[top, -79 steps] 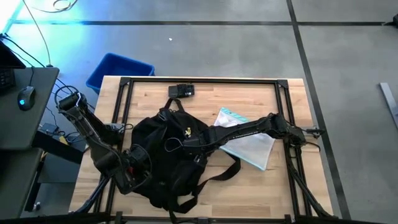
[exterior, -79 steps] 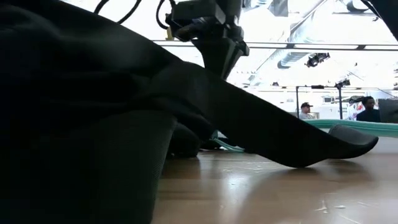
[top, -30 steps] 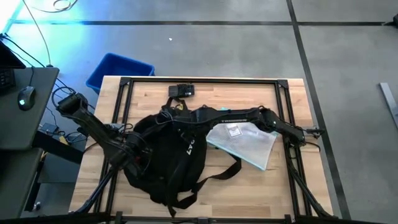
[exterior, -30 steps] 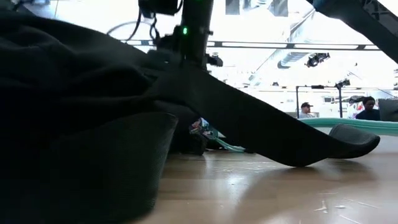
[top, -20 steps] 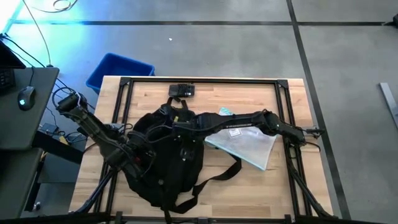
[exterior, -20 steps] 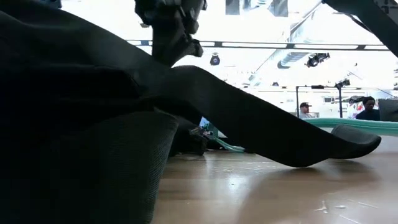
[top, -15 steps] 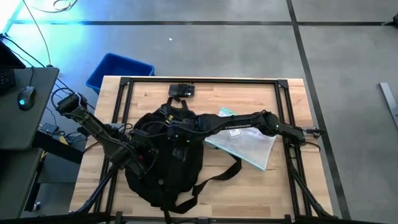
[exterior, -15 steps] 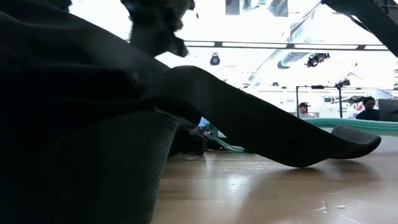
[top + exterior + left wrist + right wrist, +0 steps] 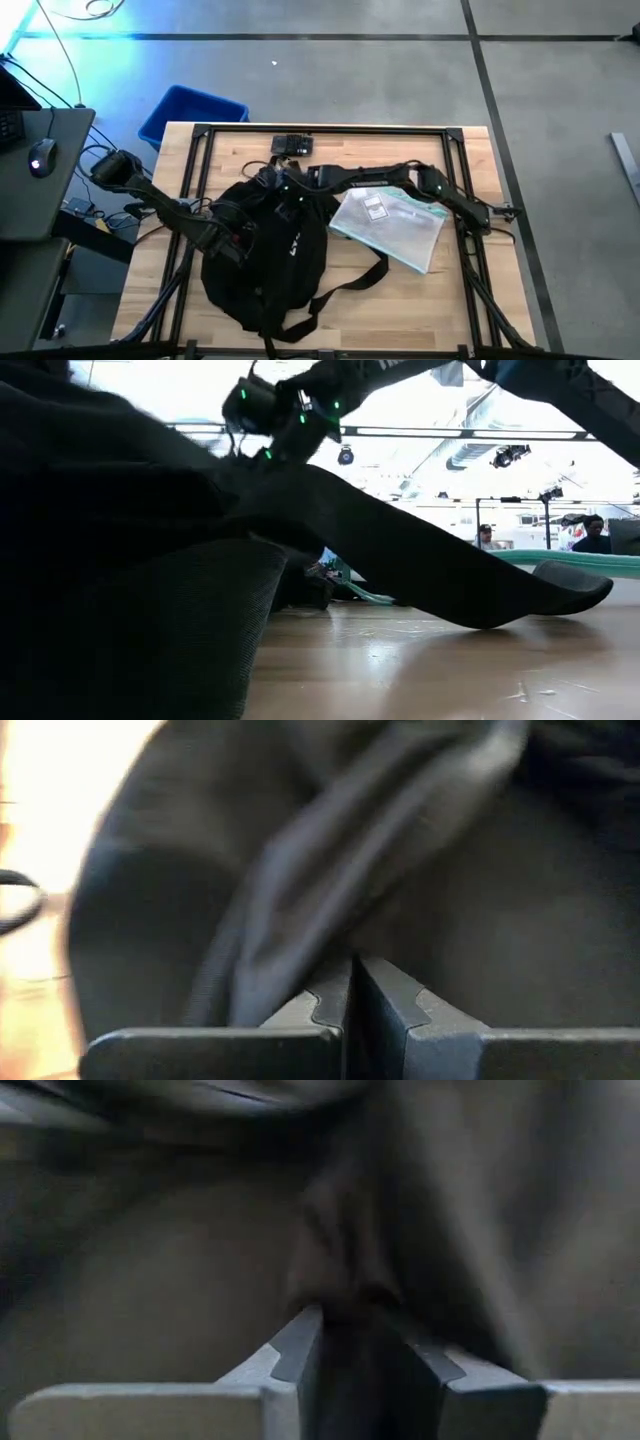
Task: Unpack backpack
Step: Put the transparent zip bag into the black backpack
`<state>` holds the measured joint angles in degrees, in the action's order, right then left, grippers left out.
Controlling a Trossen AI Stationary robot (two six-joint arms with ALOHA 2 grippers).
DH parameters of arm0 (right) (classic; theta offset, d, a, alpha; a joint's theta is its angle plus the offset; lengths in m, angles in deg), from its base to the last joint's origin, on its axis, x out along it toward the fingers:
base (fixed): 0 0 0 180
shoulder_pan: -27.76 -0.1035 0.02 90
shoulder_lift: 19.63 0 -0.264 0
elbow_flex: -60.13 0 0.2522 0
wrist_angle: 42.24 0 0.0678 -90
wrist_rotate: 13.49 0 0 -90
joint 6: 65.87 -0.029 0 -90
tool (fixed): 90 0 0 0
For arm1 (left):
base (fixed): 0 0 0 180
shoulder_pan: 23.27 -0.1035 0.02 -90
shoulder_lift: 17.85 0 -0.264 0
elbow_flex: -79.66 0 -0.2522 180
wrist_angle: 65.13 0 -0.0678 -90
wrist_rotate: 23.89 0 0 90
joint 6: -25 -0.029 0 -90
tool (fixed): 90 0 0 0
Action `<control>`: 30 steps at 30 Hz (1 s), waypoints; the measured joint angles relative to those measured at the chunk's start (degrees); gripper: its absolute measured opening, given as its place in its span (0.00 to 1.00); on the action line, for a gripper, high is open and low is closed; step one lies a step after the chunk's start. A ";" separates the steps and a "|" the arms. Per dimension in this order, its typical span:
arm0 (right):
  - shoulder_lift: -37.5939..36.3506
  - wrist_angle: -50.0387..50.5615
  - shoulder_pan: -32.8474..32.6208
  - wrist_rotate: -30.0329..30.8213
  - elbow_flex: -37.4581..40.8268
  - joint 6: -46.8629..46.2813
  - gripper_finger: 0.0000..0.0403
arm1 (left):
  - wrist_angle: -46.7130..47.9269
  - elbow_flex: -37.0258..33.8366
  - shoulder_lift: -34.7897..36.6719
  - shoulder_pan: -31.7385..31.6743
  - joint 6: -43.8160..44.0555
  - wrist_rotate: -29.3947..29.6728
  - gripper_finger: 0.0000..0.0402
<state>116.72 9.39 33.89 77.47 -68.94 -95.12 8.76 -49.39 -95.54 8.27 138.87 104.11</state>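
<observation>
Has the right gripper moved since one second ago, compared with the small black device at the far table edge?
Yes. The right gripper has shifted slightly toward the small black device, at the backpack top.

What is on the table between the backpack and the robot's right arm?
In the high view, a clear plastic bag lies on the table between the backpack and that arm.

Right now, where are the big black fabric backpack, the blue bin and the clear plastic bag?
Big black fabric backpack (image 9: 265,265): high view, front panel.
Blue plastic bin (image 9: 190,110): high view, inside floor.
Clear plastic bag (image 9: 395,228): high view, middle.
</observation>
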 joint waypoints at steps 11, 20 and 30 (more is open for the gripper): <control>-0.86 14.24 2.37 8.58 -0.14 2.37 0.10 | 6.11 0.80 -0.09 -2.38 6.05 -2.81 0.00; -10.38 14.62 0.47 7.09 -0.13 12.47 0.19 | 12.70 10.75 -0.09 -0.83 1.30 -1.76 0.00; -20.48 33.39 -5.18 -12.10 -0.22 28.47 0.56 | 11.26 18.04 -0.09 2.21 -9.30 2.62 0.00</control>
<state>96.24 42.78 28.71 65.37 -69.16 -66.65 20.02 -31.35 -95.63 10.48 129.56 106.73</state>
